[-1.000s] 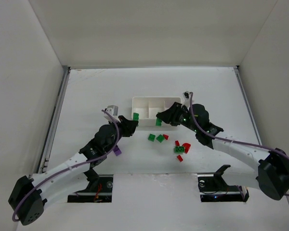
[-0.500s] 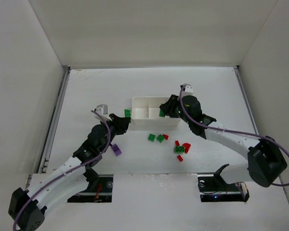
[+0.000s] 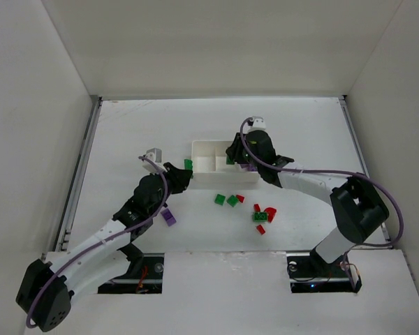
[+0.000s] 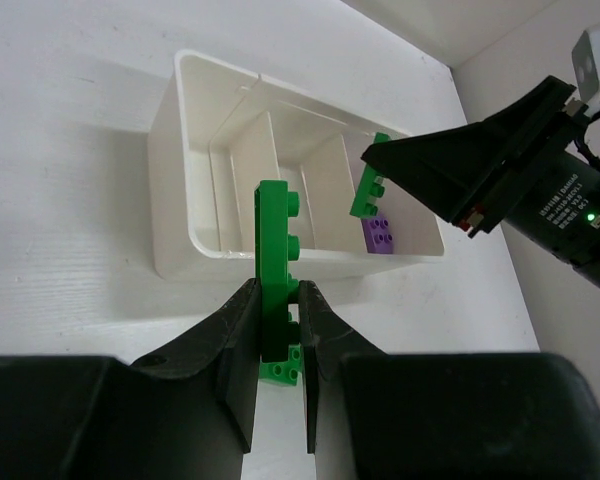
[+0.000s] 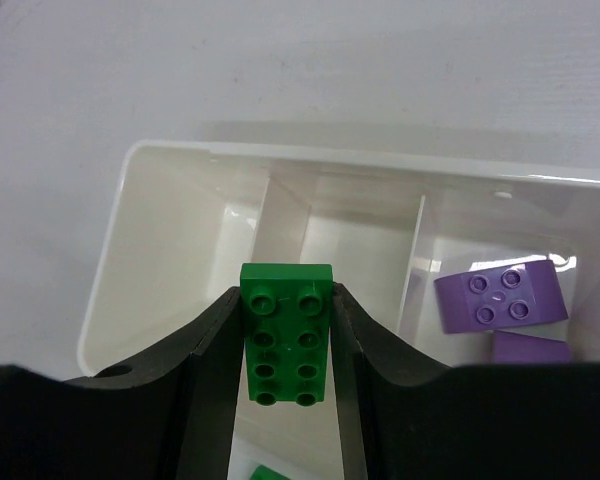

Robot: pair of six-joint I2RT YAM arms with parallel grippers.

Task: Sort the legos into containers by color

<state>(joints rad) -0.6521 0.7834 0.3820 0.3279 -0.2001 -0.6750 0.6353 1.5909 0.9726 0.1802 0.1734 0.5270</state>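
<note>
The white three-compartment tray [image 3: 196, 146] sits mid-table. My left gripper [image 3: 184, 169] is shut on a green lego [image 3: 188, 165] on edge, just outside the tray's left end; the left wrist view shows this lego [image 4: 273, 240] before the tray wall [image 4: 175, 210]. My right gripper [image 3: 232, 153] is shut on another green lego [image 5: 286, 330] above the tray [image 5: 120, 200], near the divider between the left and middle compartments. Two purple legos [image 5: 500, 295] lie in the right compartment. Loose green [image 3: 220, 199], red [image 3: 269, 211] and purple [image 3: 169, 218] legos lie on the table.
White walls enclose the table on three sides. A metal rail [image 3: 80, 174] runs along the left edge. The loose legos lie in front of the tray, between the two arms. In the left wrist view the right gripper [image 4: 460, 170] hangs over the tray's far side.
My right gripper lowered its green lego over the tray. My left gripper shifted slightly left along the tray's left end, still holding its green lego.
</note>
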